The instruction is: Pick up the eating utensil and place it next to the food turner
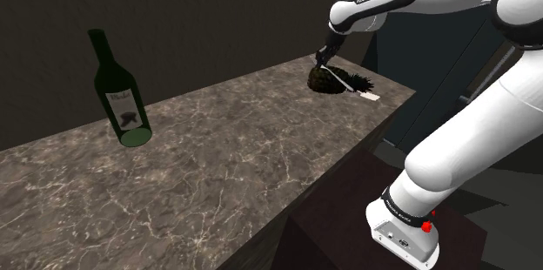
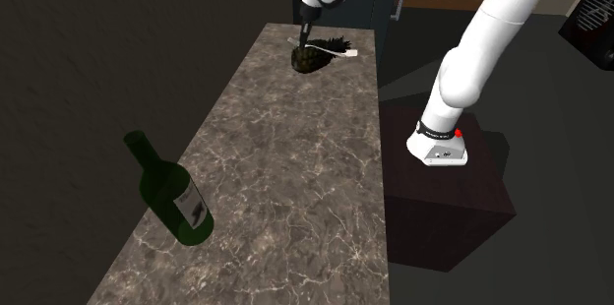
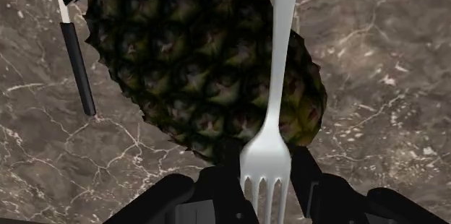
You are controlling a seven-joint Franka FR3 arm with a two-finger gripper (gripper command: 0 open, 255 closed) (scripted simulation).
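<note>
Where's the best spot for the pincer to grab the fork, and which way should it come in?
Probably the wide end by the tines, squeezing its two thin edges and coming down from above. The fork is flat and skinny, so its edges fit between the fingers. The bulgy pineapple sits right behind it and crowds the sides. The pincer looks to clasp it just there.

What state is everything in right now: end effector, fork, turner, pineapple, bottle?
All-black two-finger end effector: shut on the fork.
Plain white fork: clasped near its tines, held over the pineapple.
Black-handled, white-shafted turner: lying flat on the dark marbled counter beside the pineapple, untouched.
Dark brown-green pineapple: lying on its side.
Dark green glass wine bottle: standing upright, apart from the rest.
</note>
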